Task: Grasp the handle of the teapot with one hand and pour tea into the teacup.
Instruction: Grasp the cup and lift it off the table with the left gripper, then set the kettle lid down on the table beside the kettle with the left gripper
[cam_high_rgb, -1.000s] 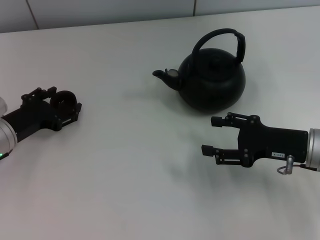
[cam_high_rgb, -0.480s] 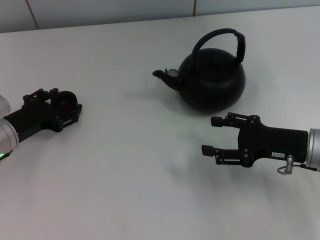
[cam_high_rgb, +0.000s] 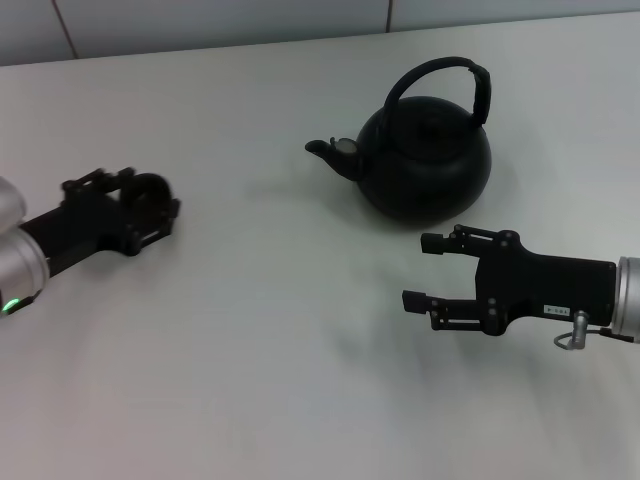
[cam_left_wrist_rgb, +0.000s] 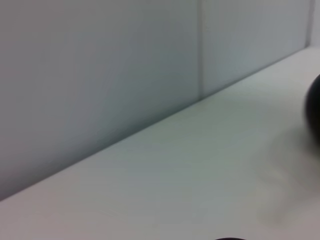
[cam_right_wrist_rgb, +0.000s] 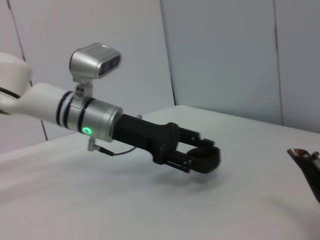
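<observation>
Smooth matte white tabletop (cam_high_rgb: 260, 330) under even soft light, pale grey panelled wall (cam_left_wrist_rgb: 100, 65) with thin vertical seams along its far edge

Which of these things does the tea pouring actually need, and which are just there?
Needed:
teapot, untouched
handle
teacup, held in the left gripper, raised off the table
right gripper, open, near the teapot

Just there:
white table
wall panels

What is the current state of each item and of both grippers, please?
teapot: upright on the table, untouched
handle: raised, ungrasped
teacup: held in the left gripper, lifted off the table
right gripper: jaws open, empty, just in front of the teapot
</observation>
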